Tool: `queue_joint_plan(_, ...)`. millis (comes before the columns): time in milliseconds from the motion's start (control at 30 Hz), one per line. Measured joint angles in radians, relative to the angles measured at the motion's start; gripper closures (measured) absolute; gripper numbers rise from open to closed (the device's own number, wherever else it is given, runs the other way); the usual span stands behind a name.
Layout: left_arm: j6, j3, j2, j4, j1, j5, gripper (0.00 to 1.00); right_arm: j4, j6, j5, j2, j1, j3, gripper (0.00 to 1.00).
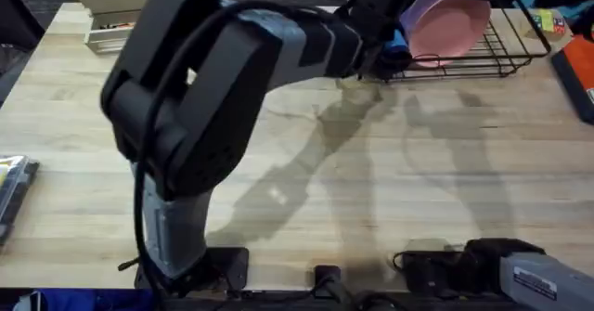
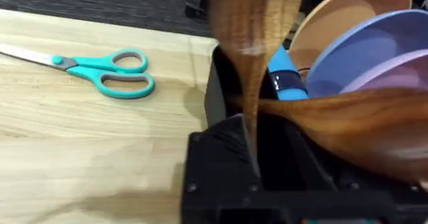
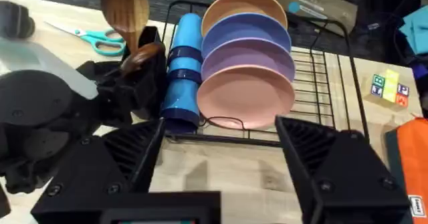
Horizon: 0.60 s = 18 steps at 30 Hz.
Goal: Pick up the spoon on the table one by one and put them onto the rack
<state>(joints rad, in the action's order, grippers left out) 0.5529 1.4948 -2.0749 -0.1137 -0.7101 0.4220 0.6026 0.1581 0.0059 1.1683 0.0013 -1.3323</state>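
An upright spoon [image 3: 125,10] was being released by the left pincer [image 3: 110,77] at the rack's [image 3: 321,70] holder [image 3: 150,77]; the right pincer [image 3: 221,144] was held open.

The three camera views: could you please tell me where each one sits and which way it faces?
Overhead: above the arms' bases, looking down and forward over the table; left arm large.
Left wrist: by the black utensil holder, facing a wooden spoon and scissors.
Right wrist: behind its open right gripper, facing the rack.
Both wrist views share spoon, scissors, plates.
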Motion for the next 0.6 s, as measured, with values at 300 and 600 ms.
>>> queue_joint_plan(300, -0.032, 0.000, 0.069, 0.152, -0.005, -0.008, 0.317, 0.006, 0.000, 0.000, 0.000, 0.000, 0.000, 0.006)
queue_joint_plan(600, -0.045, -0.001, 0.219, 0.422, 0.011, -0.007, 0.239, 0.022, 0.000, 0.000, 0.000, 0.000, 0.000, 0.006)
